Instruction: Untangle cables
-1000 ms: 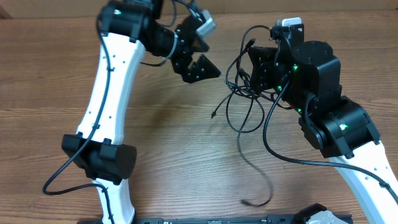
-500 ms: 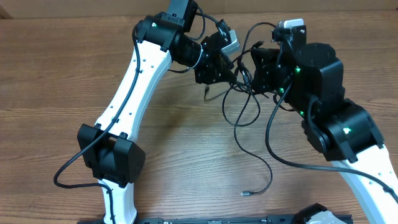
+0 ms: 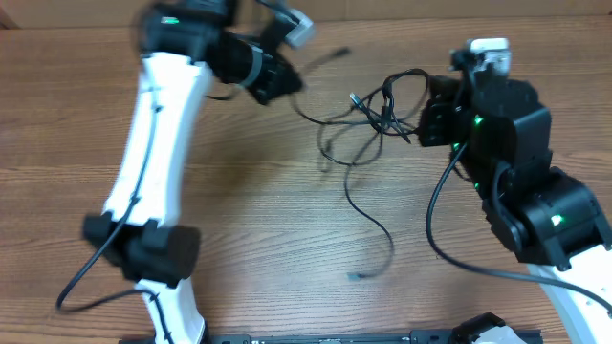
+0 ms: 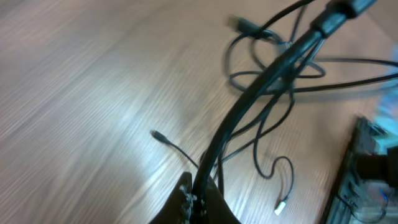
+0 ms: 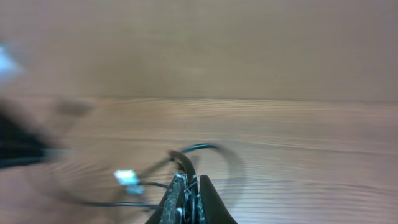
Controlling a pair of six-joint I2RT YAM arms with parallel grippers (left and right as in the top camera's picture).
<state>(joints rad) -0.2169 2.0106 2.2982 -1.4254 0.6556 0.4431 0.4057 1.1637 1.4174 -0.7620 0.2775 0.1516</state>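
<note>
Left gripper [image 4: 196, 199] has swung back to the left since the earlier frame, clamped on one cable [image 4: 261, 76]. Right gripper [image 5: 189, 186] is closed on the cables [image 3: 382, 110], which hang tangled above the table [image 3: 239, 239]. Pulling apart seems underway; the next move needs a steady outward pull.

A brown wood-grain table [image 3: 287, 258] is filling nearly the whole scene, its grain running side to side. Soft light is glancing off its top in a pale sheen, and a plain tan wall [image 5: 199, 43] is rising behind its far edge.
</note>
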